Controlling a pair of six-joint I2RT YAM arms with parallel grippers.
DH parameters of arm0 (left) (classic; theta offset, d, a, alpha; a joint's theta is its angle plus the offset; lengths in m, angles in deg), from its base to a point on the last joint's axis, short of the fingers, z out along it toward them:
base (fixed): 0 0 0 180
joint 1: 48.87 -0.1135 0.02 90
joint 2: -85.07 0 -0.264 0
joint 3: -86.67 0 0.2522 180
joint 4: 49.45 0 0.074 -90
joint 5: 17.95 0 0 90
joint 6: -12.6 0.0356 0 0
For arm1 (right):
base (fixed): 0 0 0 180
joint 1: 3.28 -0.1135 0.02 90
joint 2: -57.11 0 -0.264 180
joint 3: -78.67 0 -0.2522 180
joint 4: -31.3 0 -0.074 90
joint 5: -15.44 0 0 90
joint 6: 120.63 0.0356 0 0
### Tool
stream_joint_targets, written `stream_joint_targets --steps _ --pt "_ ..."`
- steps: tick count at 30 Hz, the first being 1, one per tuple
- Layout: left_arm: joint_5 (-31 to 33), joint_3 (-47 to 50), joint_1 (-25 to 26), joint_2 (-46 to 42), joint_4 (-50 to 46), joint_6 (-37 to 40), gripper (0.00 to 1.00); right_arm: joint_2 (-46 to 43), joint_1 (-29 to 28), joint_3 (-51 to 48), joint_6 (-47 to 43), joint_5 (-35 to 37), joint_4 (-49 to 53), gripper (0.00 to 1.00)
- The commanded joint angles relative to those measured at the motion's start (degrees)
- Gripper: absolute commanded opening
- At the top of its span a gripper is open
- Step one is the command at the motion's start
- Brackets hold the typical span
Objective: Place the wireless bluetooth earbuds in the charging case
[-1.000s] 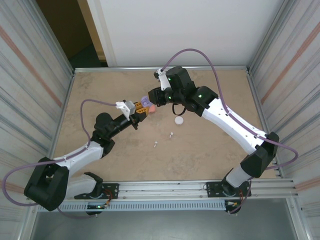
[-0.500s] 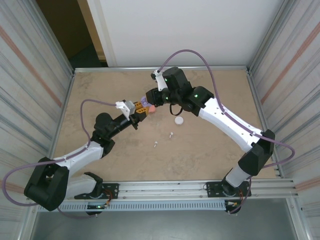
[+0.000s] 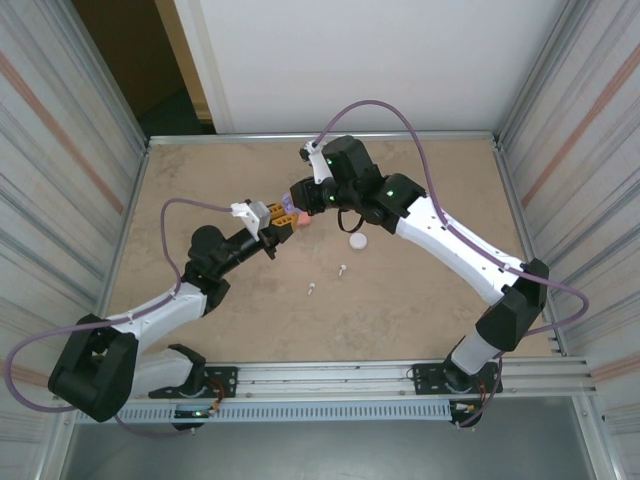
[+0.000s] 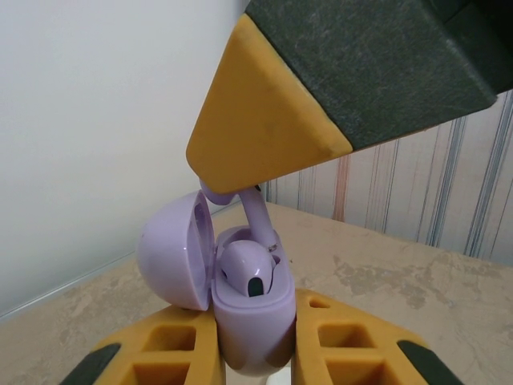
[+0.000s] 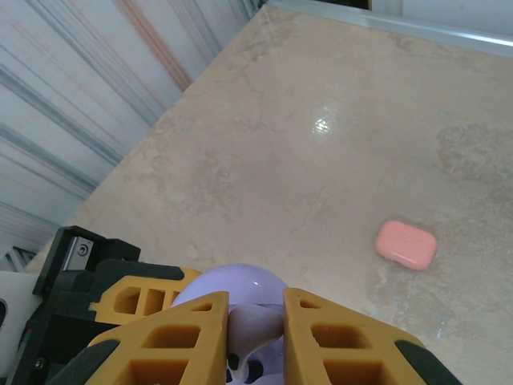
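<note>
My left gripper [image 4: 250, 353] is shut on a purple charging case [image 4: 250, 321], held upright with its lid [image 4: 172, 253] swung open. One purple earbud [image 4: 248, 271] sits in the case. My right gripper [image 5: 255, 330] is shut on a second purple earbud [image 5: 256, 321], pinched by its head directly above the case. Its stem [image 4: 258, 212] reaches down into the case's opening beside the seated bud. From above, the two grippers meet at the purple case [image 3: 288, 211] in mid table, left gripper [image 3: 280, 226] below and right gripper [image 3: 298, 199] above.
A closed coral case [image 5: 406, 244] lies on the table just past the grippers, coral case [image 3: 304, 222] from above. A white case [image 3: 357, 240] rests to the right. Two white earbuds [image 3: 343, 268] [image 3: 311, 290] lie loose nearer the arm bases. Striped and white walls fence the table.
The right arm has shifted slightly left and closed in over the purple case. The left arm and the case have not moved.
</note>
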Motion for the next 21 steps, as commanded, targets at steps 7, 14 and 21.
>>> stream_joint_targets --steps 7,14,21 --pt "0.10 -1.30 0.25 -0.64 2.85 -0.85 0.00 0.12 -0.79 -0.57 -0.26 0.86 -0.46 0.21" --pt "0.16 -1.21 0.27 -0.91 2.76 -0.86 0.00 0.17 -0.77 -0.71 -0.92 3.55 -0.24 0.21" --pt "0.36 -1.24 0.26 -1.17 2.56 -0.64 0.00 0.48 -0.84 -0.75 -0.71 1.71 -0.14 0.21"
